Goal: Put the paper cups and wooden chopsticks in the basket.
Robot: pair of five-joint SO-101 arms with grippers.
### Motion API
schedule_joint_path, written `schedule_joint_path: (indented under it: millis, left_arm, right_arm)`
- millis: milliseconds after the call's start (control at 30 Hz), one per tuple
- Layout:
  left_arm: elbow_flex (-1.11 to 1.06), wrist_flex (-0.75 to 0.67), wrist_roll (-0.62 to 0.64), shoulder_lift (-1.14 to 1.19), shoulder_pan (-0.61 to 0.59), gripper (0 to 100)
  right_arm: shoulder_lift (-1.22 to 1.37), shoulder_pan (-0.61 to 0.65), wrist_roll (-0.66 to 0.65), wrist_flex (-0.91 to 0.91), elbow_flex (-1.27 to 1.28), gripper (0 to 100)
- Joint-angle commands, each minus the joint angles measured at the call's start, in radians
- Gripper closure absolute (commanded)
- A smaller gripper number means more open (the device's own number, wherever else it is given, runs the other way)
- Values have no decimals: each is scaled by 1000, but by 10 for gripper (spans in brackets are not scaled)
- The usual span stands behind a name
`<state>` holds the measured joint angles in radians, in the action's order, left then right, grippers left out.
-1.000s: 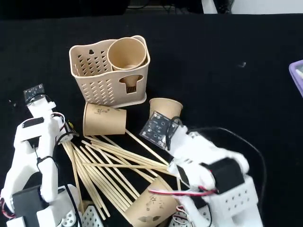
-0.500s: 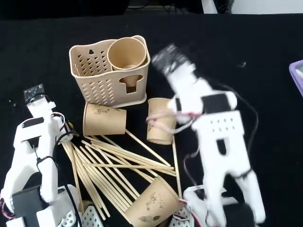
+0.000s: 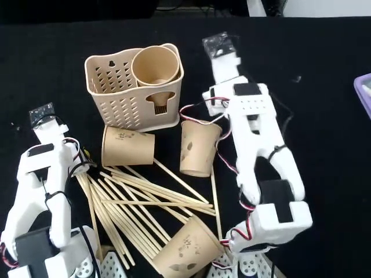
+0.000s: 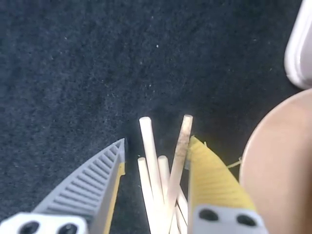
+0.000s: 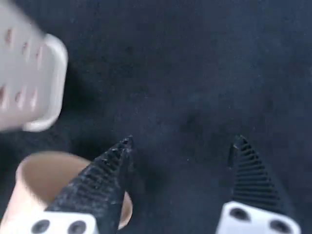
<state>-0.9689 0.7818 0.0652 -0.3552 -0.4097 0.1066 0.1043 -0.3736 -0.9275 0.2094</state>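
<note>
Over to the right gripper [image 5: 183, 144]: spread wide, gripping nothing, out over the black table [image 3: 324, 145] just right of the basket [image 3: 124, 95]. Inside that basket, at its right end, one paper cup [image 3: 155, 65] standing upright. Nearer in, three more on the table: a toppled cup [image 3: 127, 146] just near of the basket, a middle cup [image 3: 198, 147] right beside the right arm, a near cup [image 3: 188, 249] lying at the table's near edge. Down to the left gripper [image 4: 157, 140]: open too, straddling the ends of the wooden chopsticks [image 3: 139, 202], heaped between the cups.
</note>
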Motion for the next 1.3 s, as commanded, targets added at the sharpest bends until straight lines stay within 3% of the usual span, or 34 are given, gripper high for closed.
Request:
schedule_joint_path:
  millis: [0,300,733,1000,1267]
  left_arm:
    - [12,-11,0,-32,-10,795]
    - [12,-11,-2,-32,-10,795]
    - [12,-11,-2,-32,-10,795]
    - [12,-12,-2,-32,-10,795]
    - [12,-12,-2,-32,-10,795]
  right_arm:
    - [-13,61,-224,-169,-74,688]
    - [-213,117,-408,-330,91,687]
    - [-898,149,-485,-367,610,687]
    - [-1245,367,-402,-506,700,687]
    - [-1282,644,-249,-565,668,688]
